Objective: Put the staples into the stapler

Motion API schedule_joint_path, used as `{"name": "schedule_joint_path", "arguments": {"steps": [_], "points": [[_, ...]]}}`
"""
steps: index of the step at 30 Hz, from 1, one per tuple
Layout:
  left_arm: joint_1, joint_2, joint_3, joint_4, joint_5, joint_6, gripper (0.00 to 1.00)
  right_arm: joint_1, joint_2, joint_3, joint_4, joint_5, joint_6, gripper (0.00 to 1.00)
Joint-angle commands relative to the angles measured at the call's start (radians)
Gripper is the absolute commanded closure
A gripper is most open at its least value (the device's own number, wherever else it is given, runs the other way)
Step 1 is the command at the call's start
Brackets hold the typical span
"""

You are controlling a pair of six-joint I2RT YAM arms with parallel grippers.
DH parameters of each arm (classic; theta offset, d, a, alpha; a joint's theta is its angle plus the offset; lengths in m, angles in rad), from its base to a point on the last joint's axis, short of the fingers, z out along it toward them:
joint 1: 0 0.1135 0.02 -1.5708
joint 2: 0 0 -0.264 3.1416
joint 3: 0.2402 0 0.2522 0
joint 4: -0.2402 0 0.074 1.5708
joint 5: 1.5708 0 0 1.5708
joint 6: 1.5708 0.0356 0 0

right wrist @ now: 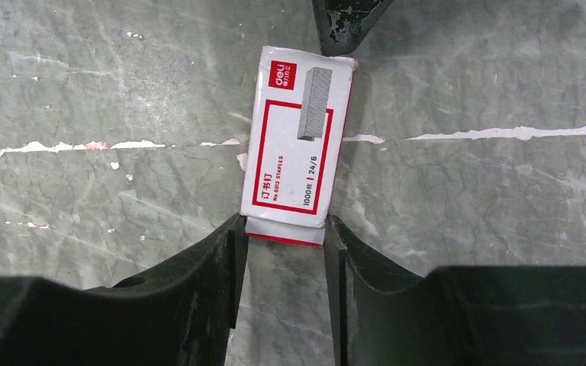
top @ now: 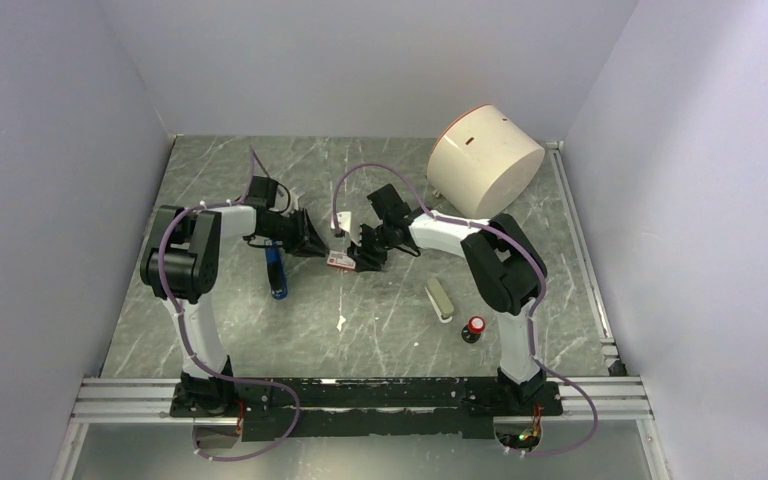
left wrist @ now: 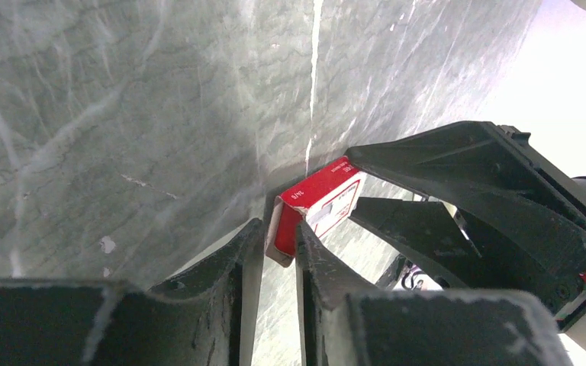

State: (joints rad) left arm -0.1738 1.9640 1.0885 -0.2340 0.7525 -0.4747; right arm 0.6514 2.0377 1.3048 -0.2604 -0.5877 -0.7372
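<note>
Currently: staples box bridged end to end between both grippers, left grip unconfirmed

Pinching the staples box [right wrist: 297, 145] at its near short end with the right gripper [right wrist: 282, 229], jaws clamped against both long sides. Positioned around mid-table [top: 380, 320], between the two wrists. Seems raised and tilted in the left wrist view, but cannot confirm the gap underneath.

Re long axis: running straight out from the right jaws toward the left gripper [left wrist: 278, 238] at the far end. So one gripper per end, equally close to both arms.

Re left side: jaws a narrow slit apart, with a corner of the box sitting at that slit. Seen from the right wrist, only one left fingertip [right wrist: 343, 19], touching the far right corner. Cannot tell whether gripping or merely touching.

Also noting a paler strip [right wrist: 284, 232] poking out of the sleeve right at the right jaws, probably the inner tray. Likely step: drawing tray from sleeve. Needs a pull dead in line with that axis, no twist, otherwise risk of dumping loose staples.

Pose: both forearms reaching in low from opposite sides, wrists turned inward, fingers facing each other across the box.

As for the stapler [top: 277, 270]: lying flat beside the left forearm, left of the box, apart from both sets of jaws, long axis roughly near-to-far. Nearer the left arm, so probably a left-arm pickup.
</note>
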Motion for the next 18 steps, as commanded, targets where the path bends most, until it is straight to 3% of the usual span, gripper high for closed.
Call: {"name": "schedule_joint_path", "arguments": {"steps": [1,5,7,11,14,18], "points": [[0.001,0.007,-0.025,0.061,0.087,-0.01,0.72,-0.01,0.002,-0.019,-0.04,0.037,-0.008,0.57],[-0.007,0.002,-0.033,0.065,0.072,-0.018,0.77,-0.01,0.002,-0.018,-0.044,0.035,-0.008,0.57],[-0.005,-0.014,-0.032,0.044,0.006,-0.02,0.84,-0.01,0.002,-0.015,-0.047,0.035,-0.007,0.58],[0.005,-0.068,-0.025,-0.002,-0.124,-0.014,0.87,-0.01,-0.001,-0.016,-0.046,0.04,-0.005,0.59],[0.015,-0.094,-0.043,0.035,-0.1,-0.03,0.83,-0.009,-0.002,-0.016,-0.044,0.043,-0.002,0.59],[0.011,-0.096,-0.076,0.123,0.0,-0.053,0.69,-0.01,0.003,-0.015,-0.041,0.048,0.002,0.58]]}}
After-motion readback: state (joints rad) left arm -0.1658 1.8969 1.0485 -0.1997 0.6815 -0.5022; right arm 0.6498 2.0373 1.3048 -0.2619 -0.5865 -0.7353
